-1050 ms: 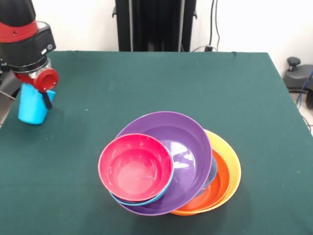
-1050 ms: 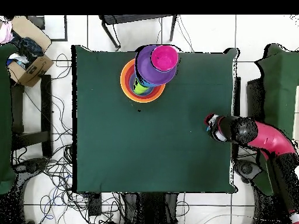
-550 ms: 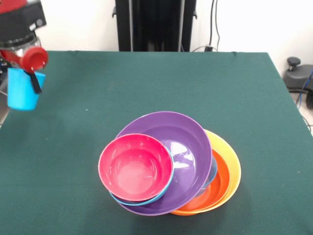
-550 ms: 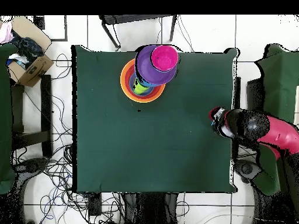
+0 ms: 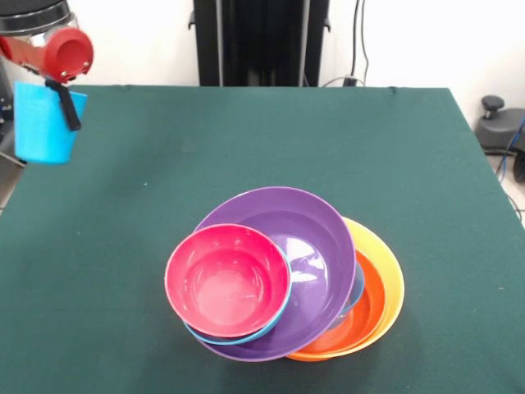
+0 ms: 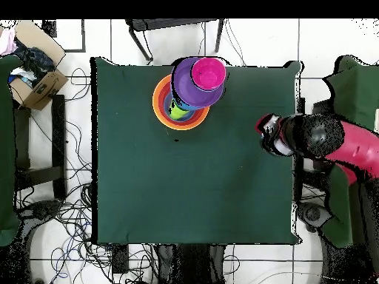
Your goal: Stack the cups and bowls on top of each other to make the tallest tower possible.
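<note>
Tower (image 5: 283,283): stands on the green tabletop (image 5: 246,156) near the near edge in the front view, about midway between the side edges, leaning over to one side.
Bowls counted in the tower: six show in the front view. One small pink-red bowl (image 5: 228,280) sits nearest and on top; one blue bowl (image 5: 277,318) shows only as a rim under it; one purple bowl (image 5: 316,246) lies beneath those; another blue bowl, one red-orange bowl (image 5: 367,305) and one big yellow bowl (image 5: 392,279) lie at the bottom. More may be hidden inside.
Green cup (image 6: 176,111): one, seen only from overhead as a lime patch between the purple bowl and the orange rim.
Blue cup (image 5: 43,123): one, light blue, upright, lifted clear of the cloth over the far left corner of the tabletop in the front view.
Gripper (image 5: 57,103): clamped on the blue cup, a dark finger down its outer wall.
Cups counted: two.
</note>
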